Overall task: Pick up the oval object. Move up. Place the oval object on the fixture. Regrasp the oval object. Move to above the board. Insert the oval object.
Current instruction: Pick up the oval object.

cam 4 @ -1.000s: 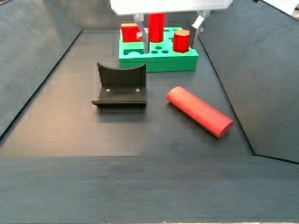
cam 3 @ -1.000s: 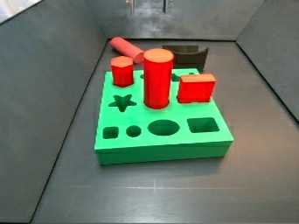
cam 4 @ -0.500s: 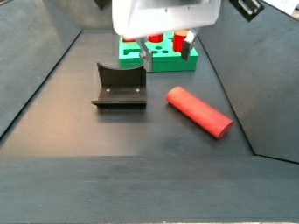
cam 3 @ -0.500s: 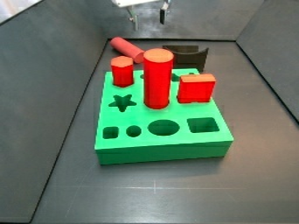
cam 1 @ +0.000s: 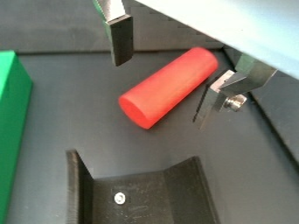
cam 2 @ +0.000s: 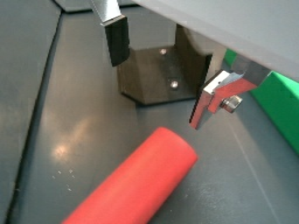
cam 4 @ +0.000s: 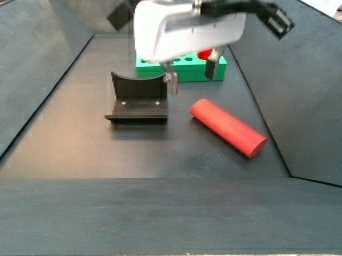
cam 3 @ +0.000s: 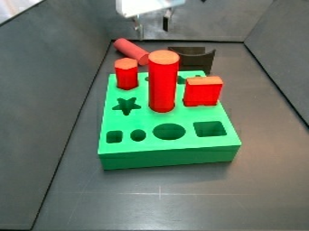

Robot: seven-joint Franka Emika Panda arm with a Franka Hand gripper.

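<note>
Overhead, the gripper (cam 1: 163, 74) hangs released, its two silver fingers (cam 2: 117, 39) spread wide with nothing between them. In both wrist views it sits above the dark floor, between the oval object (cam 1: 170, 86) and the fixture (cam 1: 138, 191), touching neither. In a side view the gripper (cam 4: 171, 81) is seen under its white housing, fingers pointing down beside the fixture (cam 4: 136, 100).

The oval object (cam 4: 227, 126) lies flat on its side on the floor, a smooth red peg with flat ends, resting beside the fixture and apart from it. In a wrist view it runs diagonally past the fingertips (cam 2: 131, 179).

The fixture is a black block with a curved notch in its top, standing on the floor beside the peg. In a side view the board (cam 3: 167, 133) is a bright green square block with a tall round red cylinder (cam 3: 163, 80), a shorter red peg (cam 3: 126, 73) and a red square block (cam 3: 203, 90) standing in it; star, round and square holes are open along its front. Behind it lie the oval object (cam 3: 129, 48) and the fixture (cam 3: 196, 57), with the gripper (cam 3: 151, 20) near the top edge of that view.
</note>
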